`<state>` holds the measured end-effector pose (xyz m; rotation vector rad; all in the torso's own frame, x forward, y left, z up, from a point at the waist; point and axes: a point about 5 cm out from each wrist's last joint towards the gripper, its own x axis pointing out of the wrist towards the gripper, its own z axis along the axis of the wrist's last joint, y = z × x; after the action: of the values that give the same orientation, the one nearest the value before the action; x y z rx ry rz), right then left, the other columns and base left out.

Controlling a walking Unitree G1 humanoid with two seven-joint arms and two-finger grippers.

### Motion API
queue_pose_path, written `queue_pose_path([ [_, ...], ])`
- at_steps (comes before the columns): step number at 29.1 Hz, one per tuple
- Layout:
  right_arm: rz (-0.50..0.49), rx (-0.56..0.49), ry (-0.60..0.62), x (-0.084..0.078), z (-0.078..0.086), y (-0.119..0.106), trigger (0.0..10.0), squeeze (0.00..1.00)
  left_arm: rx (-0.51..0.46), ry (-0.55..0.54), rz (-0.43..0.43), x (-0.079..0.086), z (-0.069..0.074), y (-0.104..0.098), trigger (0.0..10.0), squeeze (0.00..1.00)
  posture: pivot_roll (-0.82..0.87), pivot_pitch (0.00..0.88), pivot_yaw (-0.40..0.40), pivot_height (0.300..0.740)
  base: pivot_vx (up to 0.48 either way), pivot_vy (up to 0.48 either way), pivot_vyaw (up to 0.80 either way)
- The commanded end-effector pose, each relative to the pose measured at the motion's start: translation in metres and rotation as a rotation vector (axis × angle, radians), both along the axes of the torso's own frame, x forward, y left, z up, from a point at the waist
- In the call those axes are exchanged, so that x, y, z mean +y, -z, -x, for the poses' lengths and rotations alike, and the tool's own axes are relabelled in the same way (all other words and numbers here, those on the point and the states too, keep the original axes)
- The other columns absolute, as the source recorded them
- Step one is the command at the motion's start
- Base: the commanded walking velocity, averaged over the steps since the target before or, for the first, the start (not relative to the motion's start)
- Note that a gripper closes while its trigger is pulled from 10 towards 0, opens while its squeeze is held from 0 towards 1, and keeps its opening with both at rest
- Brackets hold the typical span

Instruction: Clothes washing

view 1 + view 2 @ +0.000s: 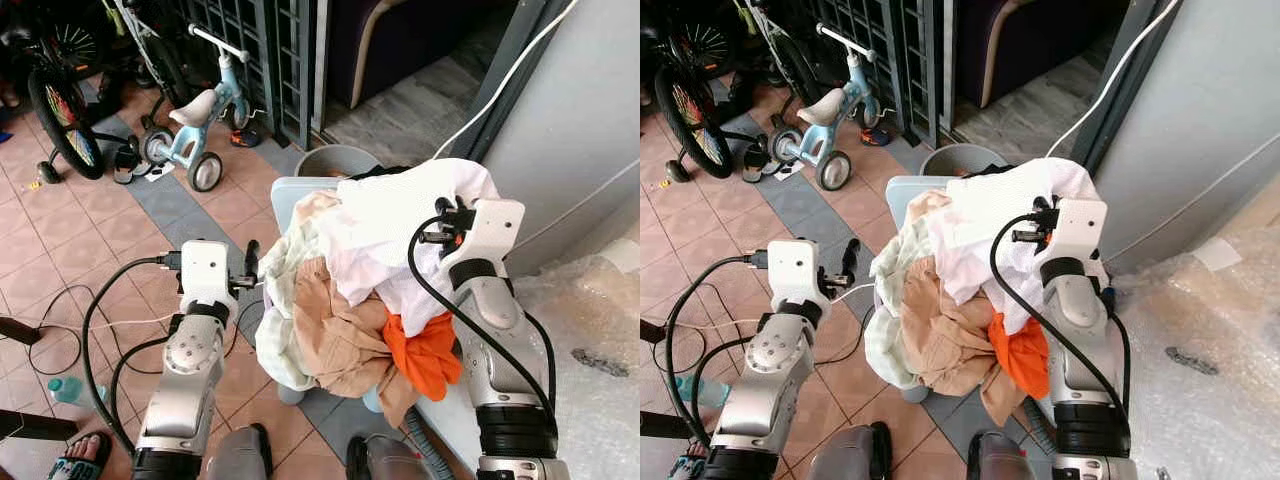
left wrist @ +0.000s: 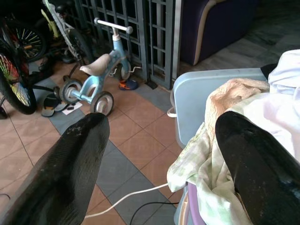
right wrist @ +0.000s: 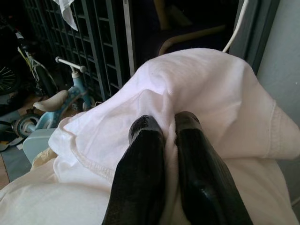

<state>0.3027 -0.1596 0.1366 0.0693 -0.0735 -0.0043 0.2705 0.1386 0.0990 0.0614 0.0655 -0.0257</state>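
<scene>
Right gripper (image 3: 161,124): its two black fingers are pinched together on a fold of the white cotton garment (image 1: 400,225), which bulges up around and beyond the fingertips.
Left gripper (image 2: 159,154): fingers spread wide, holding nothing — one finger (image 2: 70,168) hangs over the tiled floor (image 1: 70,230), the other (image 2: 258,159) sits just above the pale green checked cloth (image 2: 201,173).
Laundry heap: the white garment tops the pile; below the right gripper lie a tan crumpled garment (image 1: 340,330) and a bright orange cloth (image 1: 425,355), the orange one hanging just beside the right arm.
Pale blue plastic basket (image 2: 206,98): it holds the heap, its rim showing beyond the left gripper's fingers, with the green checked cloth spilling over its near edge.
Grey round bucket (image 1: 335,160): on the floor past the basket, further out than both grippers.
Light blue child's tricycle with a white seat (image 1: 200,120): well ahead of the left gripper, before a dark metal gate (image 2: 140,33).
Bubble wrap sheet (image 1: 590,340): outboard of the right arm.
</scene>
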Motion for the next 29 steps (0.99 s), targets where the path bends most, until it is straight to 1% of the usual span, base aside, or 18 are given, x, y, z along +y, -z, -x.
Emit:
queue_pose_path([
  [1,0.001,-0.027,0.001,0.0018,0.0009,-0.0066,0.0,0.00,0.007,-0.009,-0.015,0.0015,0.0004,0.0028,10.0,0.00,0.00,0.088,-0.007,0.740,0.000,0.000,0.00],
  [7,0.010,-0.039,0.019,-0.0031,-0.0020,-0.0095,0.0,0.00,0.006,0.002,-0.013,-0.0006,-0.0014,0.0027,10.0,0.00,0.00,0.085,0.001,0.740,0.000,0.000,0.00],
  [11,0.011,-0.042,0.022,-0.0036,-0.0031,-0.0107,0.0,0.00,0.007,0.002,-0.014,-0.0002,-0.0021,0.0027,10.0,0.00,0.00,0.086,0.002,0.740,0.000,0.000,0.00],
  [22,0.005,-0.036,0.007,0.0034,-0.0018,-0.0081,0.0,0.00,0.005,0.002,-0.018,0.0007,-0.0014,0.0028,10.0,0.00,0.00,0.088,0.001,0.740,0.000,0.000,0.00],
  [26,0.004,-0.036,0.008,0.0028,-0.0027,-0.0083,0.1,0.00,0.004,0.002,-0.018,0.0008,-0.0017,0.0027,10.0,0.00,0.00,0.087,0.001,0.740,0.000,-0.260,0.00],
  [29,0.006,-0.034,0.009,0.0019,-0.0028,-0.0079,0.4,0.00,0.004,0.003,-0.017,0.0007,-0.0021,0.0026,10.0,0.00,0.00,0.087,0.001,0.740,0.000,-0.264,0.00],
])
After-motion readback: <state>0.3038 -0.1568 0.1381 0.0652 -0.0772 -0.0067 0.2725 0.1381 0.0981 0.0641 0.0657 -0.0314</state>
